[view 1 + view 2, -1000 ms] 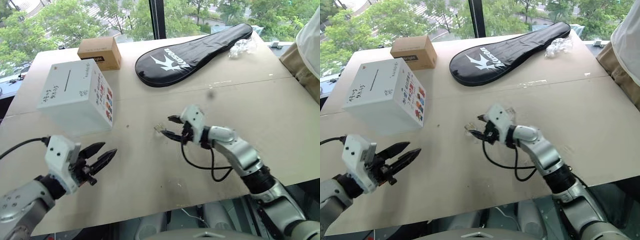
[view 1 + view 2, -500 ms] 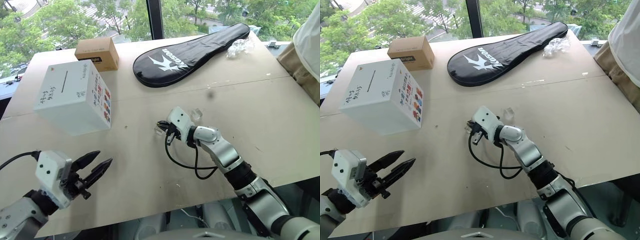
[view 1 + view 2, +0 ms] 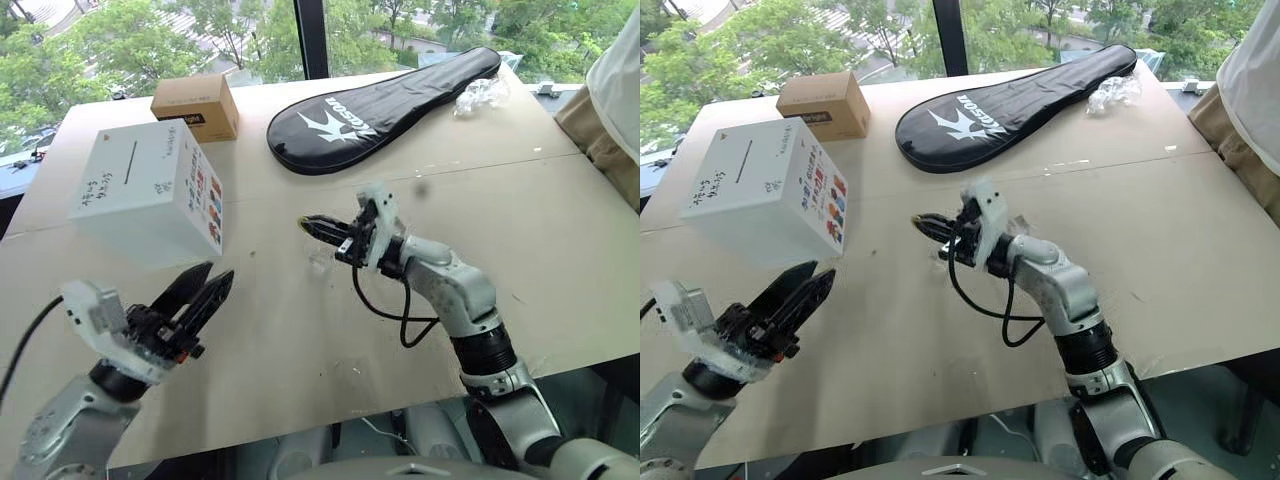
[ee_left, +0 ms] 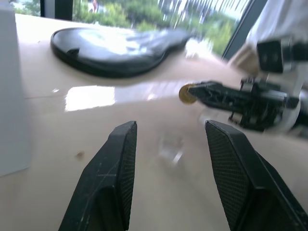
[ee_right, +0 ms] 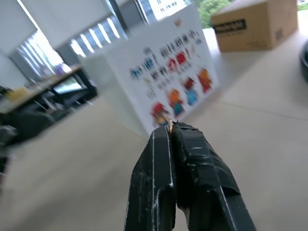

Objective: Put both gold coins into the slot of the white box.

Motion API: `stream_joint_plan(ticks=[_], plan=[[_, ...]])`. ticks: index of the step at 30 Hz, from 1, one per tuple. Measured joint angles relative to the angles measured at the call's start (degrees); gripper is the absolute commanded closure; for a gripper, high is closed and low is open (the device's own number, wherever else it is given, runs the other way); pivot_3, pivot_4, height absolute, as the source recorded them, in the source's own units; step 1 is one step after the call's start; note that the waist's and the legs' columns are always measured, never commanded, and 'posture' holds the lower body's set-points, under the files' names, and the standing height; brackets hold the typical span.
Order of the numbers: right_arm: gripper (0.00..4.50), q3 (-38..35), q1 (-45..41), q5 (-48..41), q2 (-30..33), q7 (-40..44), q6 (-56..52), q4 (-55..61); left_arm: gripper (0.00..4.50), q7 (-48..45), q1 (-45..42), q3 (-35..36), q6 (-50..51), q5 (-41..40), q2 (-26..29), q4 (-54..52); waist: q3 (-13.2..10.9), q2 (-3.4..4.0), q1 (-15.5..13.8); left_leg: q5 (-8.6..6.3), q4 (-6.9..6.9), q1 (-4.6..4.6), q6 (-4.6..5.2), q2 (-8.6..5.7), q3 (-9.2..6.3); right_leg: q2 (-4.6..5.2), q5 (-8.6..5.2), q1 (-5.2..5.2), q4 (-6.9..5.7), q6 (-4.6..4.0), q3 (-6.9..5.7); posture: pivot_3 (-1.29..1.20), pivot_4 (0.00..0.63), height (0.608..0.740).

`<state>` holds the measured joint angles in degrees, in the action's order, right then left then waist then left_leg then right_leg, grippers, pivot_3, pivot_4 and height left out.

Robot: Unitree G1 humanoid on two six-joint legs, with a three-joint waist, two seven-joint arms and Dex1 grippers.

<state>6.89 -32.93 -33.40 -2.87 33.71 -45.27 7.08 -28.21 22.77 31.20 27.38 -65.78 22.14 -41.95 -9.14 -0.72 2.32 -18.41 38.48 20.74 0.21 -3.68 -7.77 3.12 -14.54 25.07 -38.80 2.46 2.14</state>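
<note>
White box [image 3: 150,195] stands at the left, its slot [image 3: 129,161] on top. Near it the left gripper [image 3: 205,292] hovers, fingers apart — holding nothing. The right gripper [image 3: 309,224], lifted mid-table, pinches a gold coin [image 4: 185,94] — clear casing [image 3: 320,258] beneath.

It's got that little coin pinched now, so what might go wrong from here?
The right gripper holds the gold coin only by its edge at the very fingertips, so it might slip out. The slot on the white box is thin, so a slightly tilted coin might miss it. A clear casing lies below on the table.
</note>
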Motion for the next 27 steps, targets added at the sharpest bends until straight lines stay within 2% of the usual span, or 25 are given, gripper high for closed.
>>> stream_joint_plan(ticks=[2, 8, 12, 22, 25, 27], plan=[[4.44, -3.98, -1.86, -7.59, -1.99, -1.67, -6.28, 1.71, 2.23, 3.8, -3.62, -3.85, -0.25, -6.8, -3.6, -0.08, 0.03, -0.02, 0.01, 0.0, 0.02, 0.01, 0.0, -0.01, -0.02, 0.0, 0.0, 0.01, -0.03, 0.0, -0.03, 0.0, 0.15, 0.74], [4.44, -8.8, -3.56, -21.21, -4.61, -4.94, -13.75, 4.18, 2.23, 9.49, -10.21, -9.98, -1.77, -13.3, -8.54, 0.5, 0.1, -0.01, 0.16, 0.0, 0.02, 0.0, 0.0, -0.04, 0.02, -0.01, 0.0, 0.02, -0.04, 0.0, 0.0, 0.0, 0.15, 0.74], [4.44, -8.94, -3.67, -24.89, -4.31, -5.61, -15.28, 4.41, 2.23, 10.78, -13.33, -13.69, -2.14, -15.52, -10.23, 0.98, 0.11, -0.01, 0.26, 0.0, 0.03, -0.02, 0.0, -0.04, 0.09, -0.02, 0.0, 0.03, -0.05, 0.0, -0.01, 0.0, 0.15, 0.74], [4.44, -7.56, -3.69, -27.8, -3.06, -5.98, -15.22, 4.48, 2.23, 11.13, -14.41, -16.15, -2.75, -19.42, -9.88, 1.95, 0.12, -0.01, 0.26, 0.0, 0.03, -0.01, 0.0, -0.04, 0.09, -0.04, 0.0, 0.05, -0.06, 0.0, -0.01, 0.0, 0.15, 0.74], [4.5, -7.38, -3.68, -28.12, -2.82, -6.26, -15.0, 4.93, 2.99, 10.84, -13.45, -16.5, -2.75, -19.85, -9.49, 1.95, 0.12, -0.01, 0.22, 0.0, 0.03, -0.01, 0.0, -0.04, 0.08, -0.04, 0.0, 0.05, -0.05, 0.0, 0.0, 0.0, 0.15, 0.74], [4.5, -7.33, -3.67, -28.13, -2.53, -6.78, -14.87, 5.06, 3.89, 10.32, -13.46, -16.84, -2.76, -20.04, -9.15, 1.6, 0.12, -0.02, 0.16, 0.0, 0.03, -0.01, 0.0, -0.04, 0.08, -0.03, 0.0, 0.05, -0.05, 0.0, -0.01, 0.0, 0.15, 0.74]])
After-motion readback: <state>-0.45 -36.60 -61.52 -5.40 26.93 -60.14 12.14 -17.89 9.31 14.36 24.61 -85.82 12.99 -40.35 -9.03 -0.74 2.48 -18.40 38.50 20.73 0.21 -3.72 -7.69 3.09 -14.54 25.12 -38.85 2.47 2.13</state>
